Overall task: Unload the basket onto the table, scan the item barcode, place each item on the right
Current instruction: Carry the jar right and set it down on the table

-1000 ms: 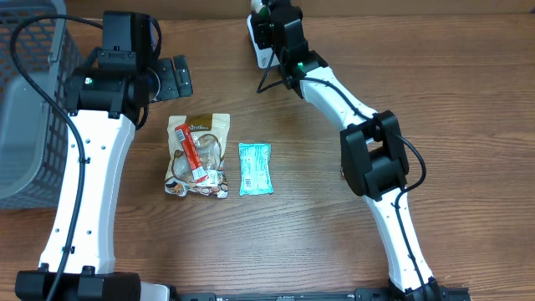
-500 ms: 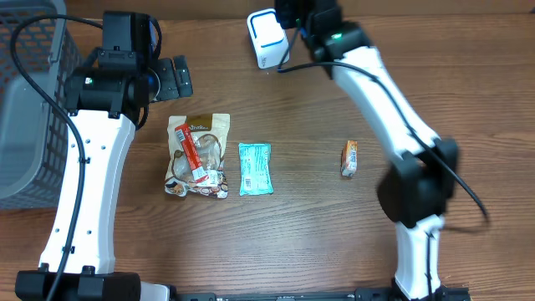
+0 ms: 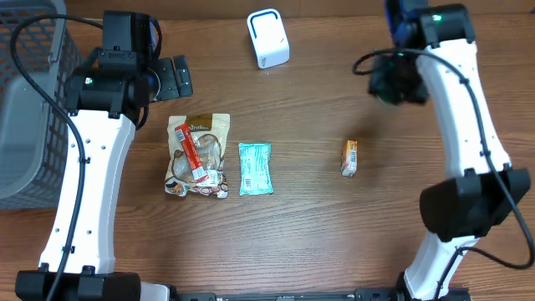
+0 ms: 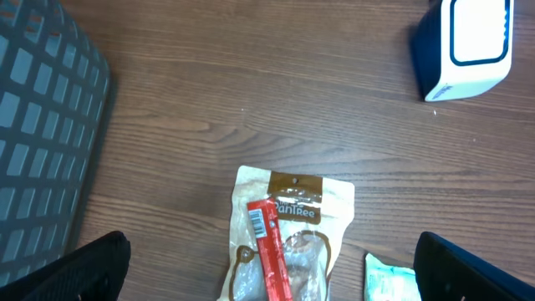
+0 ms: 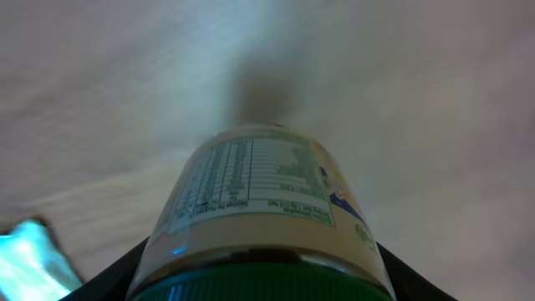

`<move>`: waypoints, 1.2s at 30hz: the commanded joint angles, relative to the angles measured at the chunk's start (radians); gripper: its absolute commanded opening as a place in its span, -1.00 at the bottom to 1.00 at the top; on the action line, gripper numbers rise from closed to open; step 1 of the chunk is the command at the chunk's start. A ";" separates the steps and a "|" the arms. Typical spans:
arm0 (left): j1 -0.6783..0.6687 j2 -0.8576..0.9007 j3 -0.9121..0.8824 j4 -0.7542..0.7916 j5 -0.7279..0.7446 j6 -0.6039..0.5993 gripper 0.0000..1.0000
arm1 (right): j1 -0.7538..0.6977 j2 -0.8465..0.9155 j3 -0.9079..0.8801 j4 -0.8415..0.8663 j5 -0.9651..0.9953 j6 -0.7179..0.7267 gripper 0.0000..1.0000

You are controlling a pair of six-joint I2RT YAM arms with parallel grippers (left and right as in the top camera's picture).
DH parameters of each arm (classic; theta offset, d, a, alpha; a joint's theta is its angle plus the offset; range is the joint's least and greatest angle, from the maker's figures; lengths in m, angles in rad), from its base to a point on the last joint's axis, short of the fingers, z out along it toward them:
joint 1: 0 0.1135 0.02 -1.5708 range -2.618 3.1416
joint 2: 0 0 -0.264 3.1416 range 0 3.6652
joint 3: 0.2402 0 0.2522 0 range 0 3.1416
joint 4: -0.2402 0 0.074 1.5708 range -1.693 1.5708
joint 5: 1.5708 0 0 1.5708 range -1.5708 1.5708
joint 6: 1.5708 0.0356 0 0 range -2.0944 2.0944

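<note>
1. The right gripper [image 3: 394, 79] has swung away from the barcode scanner [image 3: 267, 38]. A second ago it was right up against the scanner; now the scanner lies well off to its left
2. The right gripper is partly closed around a green-lidded bottle [image 5: 263, 201], one finger on each side. In its wrist view the bottle fills the lower middle of the frame with its printed label facing the camera, blurred surface beyond it
3. In the overhead view the bottle itself is hard to make out against the dark gripper, so its tilt cannot be told
4. The arm's move has uncovered a small orange box [image 3: 350, 157], which lies on the surface below and slightly left of the right gripper
5. The left gripper [image 3: 171, 77] has not moved. It hangs wide open and empty, with a snack pouch [image 4: 284, 242] just beneath it, a teal packet [image 3: 255, 168] further to its right and a grey basket [image 3: 25, 100] on the other side
6. Judgement: the bottle's pass at the scanner looks finished and it is being carried off; whether the barcode registered cannot be told. The items on the surface appear to await their turn
</note>
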 commanded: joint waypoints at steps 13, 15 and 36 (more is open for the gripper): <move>0.001 0.002 0.013 0.000 -0.009 -0.013 1.00 | -0.178 0.000 -0.514 0.257 -0.044 0.056 -0.85; 0.001 0.002 0.013 0.000 -0.009 -0.013 1.00 | -0.192 0.000 -0.570 0.304 -0.044 0.053 -0.82; 0.001 0.002 0.013 0.000 -0.009 -0.013 1.00 | -0.193 -0.097 -0.409 0.158 -0.144 -0.069 0.47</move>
